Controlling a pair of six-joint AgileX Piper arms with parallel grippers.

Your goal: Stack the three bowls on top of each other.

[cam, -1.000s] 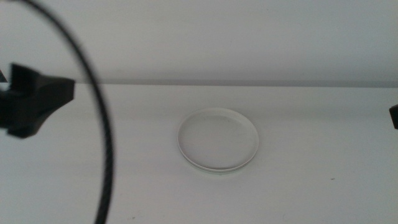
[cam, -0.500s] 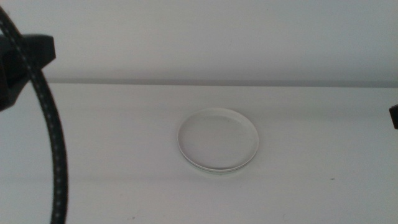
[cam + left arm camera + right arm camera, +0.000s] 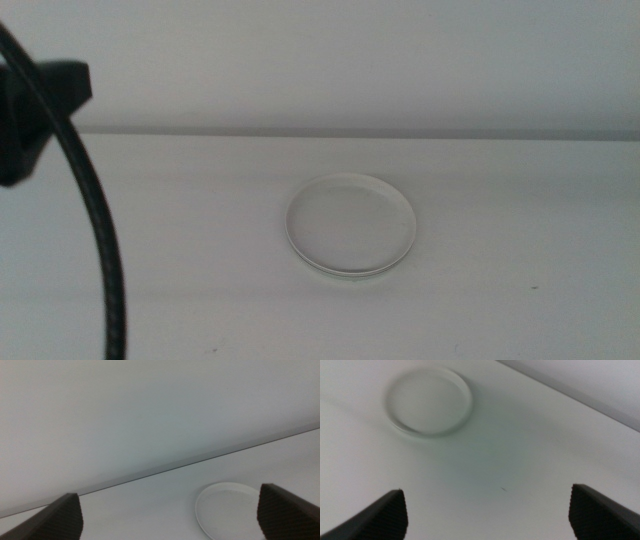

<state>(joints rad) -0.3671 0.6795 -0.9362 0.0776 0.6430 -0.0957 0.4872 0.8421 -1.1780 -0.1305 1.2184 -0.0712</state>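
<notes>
- Judging from how things lie, the stacking looks finished or almost finished: only one round pile of bowls (image 3: 350,225) shows in the middle view, in the middle of the white table (image 3: 200,250), and at its near edge I see more than one rim line, one under the other.
- How many bowls are in the pile, and which colour is on top, I cannot tell; the top one looks white or very pale.
- Neither gripper touches the pile. The left gripper (image 3: 170,515) has its jaws spread wide with nothing between them; it stays well apart from the pile, and in the middle view only a dark part of the left arm (image 3: 35,115) shows at the left edge.
- The right gripper (image 3: 487,512) is also spread wide and empty, above bare table, with the pile far off in its wrist view; it does not show in the middle view.
- A next move, if any, only needs the arms to stay away so the pile is not pushed.
- A black cable (image 3: 95,220) hangs in front of the camera on the left side; it hides some table but not the pile.
- Behind the table stands a plain pale wall (image 3: 350,60). Nothing stands in the way near the bowls.
</notes>
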